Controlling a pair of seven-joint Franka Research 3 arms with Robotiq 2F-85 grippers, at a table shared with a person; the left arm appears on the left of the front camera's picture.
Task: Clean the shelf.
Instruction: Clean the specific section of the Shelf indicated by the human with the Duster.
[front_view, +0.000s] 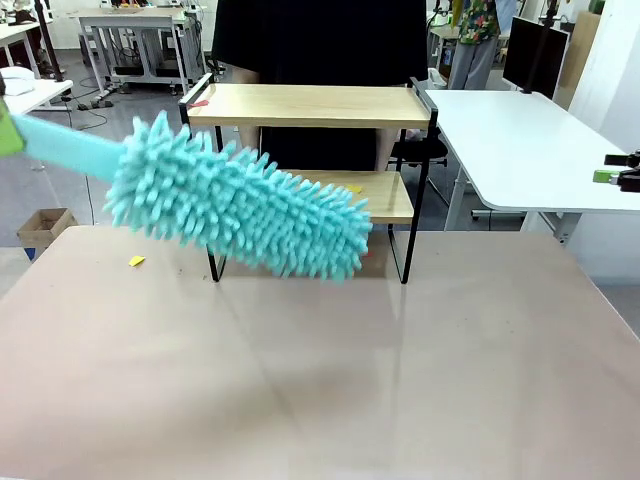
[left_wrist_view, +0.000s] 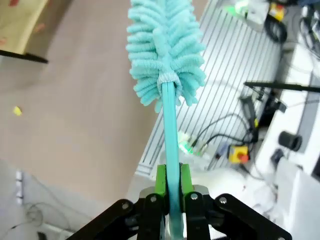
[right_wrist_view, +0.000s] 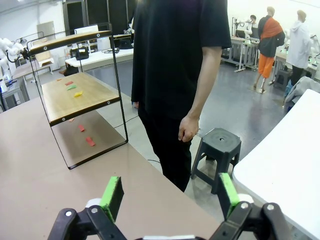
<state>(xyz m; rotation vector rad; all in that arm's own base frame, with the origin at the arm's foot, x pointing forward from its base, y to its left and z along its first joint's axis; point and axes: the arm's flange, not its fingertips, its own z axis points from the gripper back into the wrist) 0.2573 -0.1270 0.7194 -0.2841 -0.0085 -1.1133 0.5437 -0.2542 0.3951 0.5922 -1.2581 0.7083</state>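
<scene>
The shelf (front_view: 320, 105) stands beyond the left gripper (left_wrist_view: 173, 178) clamping the duster (front_view: 240, 205).

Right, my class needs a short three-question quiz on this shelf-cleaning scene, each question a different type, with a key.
1. Which gripper holds the teal duster? A left, B right, C neither.
2. True or false: the lower board of the shelf is bare.
3. Fill in: the yellow scrap on the table lies to the robot's ____ of the shelf.
Key: 1 A, the left gripper is shut on its handle. 2 False, coloured scraps lie on it. 3 left.
</scene>
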